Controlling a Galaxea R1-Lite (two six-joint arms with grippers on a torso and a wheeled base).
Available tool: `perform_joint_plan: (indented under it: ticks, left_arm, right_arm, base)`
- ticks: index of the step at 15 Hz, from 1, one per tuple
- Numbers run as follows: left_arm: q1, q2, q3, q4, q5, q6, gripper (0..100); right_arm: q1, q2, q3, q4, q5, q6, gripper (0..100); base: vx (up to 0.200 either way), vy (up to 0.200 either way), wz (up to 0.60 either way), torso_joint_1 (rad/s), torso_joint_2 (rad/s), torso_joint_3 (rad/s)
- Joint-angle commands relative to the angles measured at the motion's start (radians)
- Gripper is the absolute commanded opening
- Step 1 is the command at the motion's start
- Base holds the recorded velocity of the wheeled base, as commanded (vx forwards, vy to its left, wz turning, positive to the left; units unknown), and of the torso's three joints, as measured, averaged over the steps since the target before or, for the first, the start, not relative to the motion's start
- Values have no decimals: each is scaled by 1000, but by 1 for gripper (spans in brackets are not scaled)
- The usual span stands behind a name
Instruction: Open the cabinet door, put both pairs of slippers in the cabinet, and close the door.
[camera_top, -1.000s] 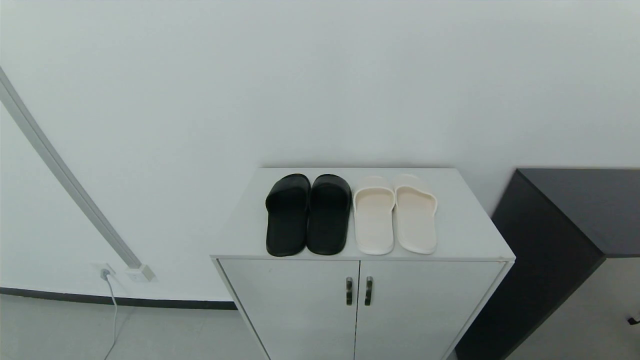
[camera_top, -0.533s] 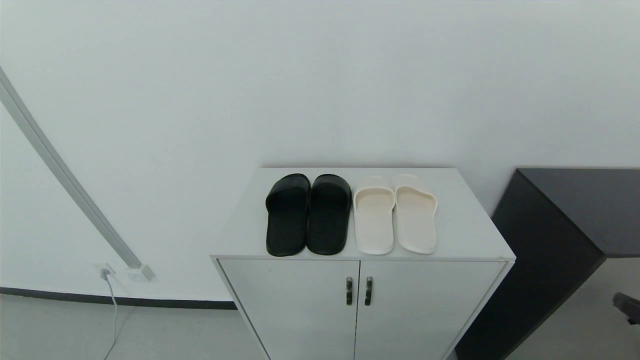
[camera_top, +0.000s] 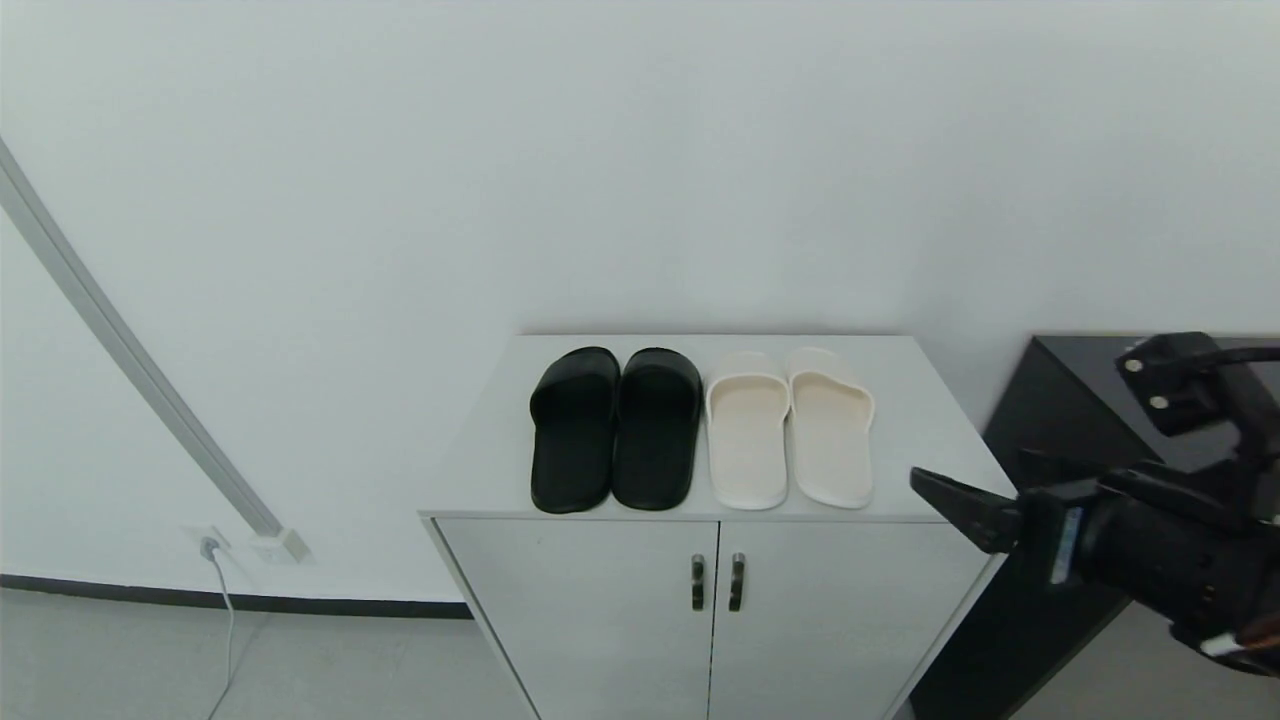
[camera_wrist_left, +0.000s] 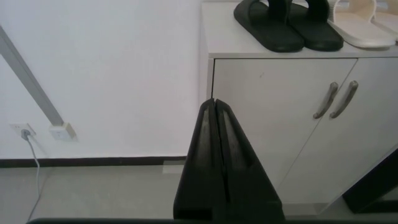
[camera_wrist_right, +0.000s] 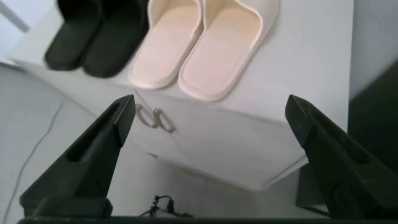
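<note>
The right gripper (camera_wrist_right: 210, 102) has its two fingers spread wide apart. It hangs in the air by the front right corner of the white cabinet (camera_top: 930, 440), close to the cream slippers (camera_top: 790, 430). A small pale patch on its side is too small to read. The left gripper (camera_wrist_left: 214, 106) has its fingers pressed tight together with nothing between them. The left wrist view shows it low down, in front of the left door (camera_wrist_left: 267, 118). Both doors are shut, and their two dark handles (camera_top: 716, 582) sit side by side in the middle. All four slippers lie on top of the cabinet in one row. The black slippers (camera_top: 615, 430) are on the left and the cream ones are just beside them on the right. Each slipper runs from front to back, with its toe toward the wall and its heel at the front edge. The head view also shows a dark cabinet (camera_top: 1040, 400) to the right, and a wall socket (camera_top: 208, 545) with a cable low on the left.
</note>
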Motion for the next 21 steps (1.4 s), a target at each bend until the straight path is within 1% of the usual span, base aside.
perform_joint_plan:
  ticks: [1,2,4,8,12,13,15,17,20,21]
  left_arm:
    - [0,1,0,0,0,0,0]
    - [0,1,0,0,0,0,0]
    - [0,1,0,0,0,0,0]
    - [0,1,0,0,0,0,0]
    - [0,1,0,0,0,0,0]
    - [0,1,0,0,0,0,0]
    - [0,1,0,0,0,0,0]
    - [0,1,0,0,0,0,0]
    - [0,1,0,0,0,-2,0]
    - [0,1,0,0,0,-2,0]
  right_arm:
    - [29,275,-151,-83,-151,17,100]
    - [29,342,-212,-88,-246,19,100]
    - [38,454,-307,-103,-348,16,100]
    - [52,603,-441,-117,-391,8,100]
    - [49,694,-530,-117,-386,8,100]
    - [38,730,-562,-117,-386,8,100]
    - [23,767,-585,-120,-383,13,100]
    - [-19,816,-646,-138,-378,9,100]
    - [-60,836,-676,-138,-289,6,100]
    - [-71,847,-691,-137,-283,-4,100]
  base:
    - [0,0,0,0,0,0]
    - [0,0,0,0,0,0]
    - [0,0,0,0,0,0]
    - [0,0,0,0,0,0]
    - [0,0,0,0,0,0]
    - [0,0,0,0,0,0]
    - [0,0,0,0,0,0]
    - [0,0,0,0,0,0]
    - [0,0,0,0,0,0]
    - [0,0,0,0,0,0]
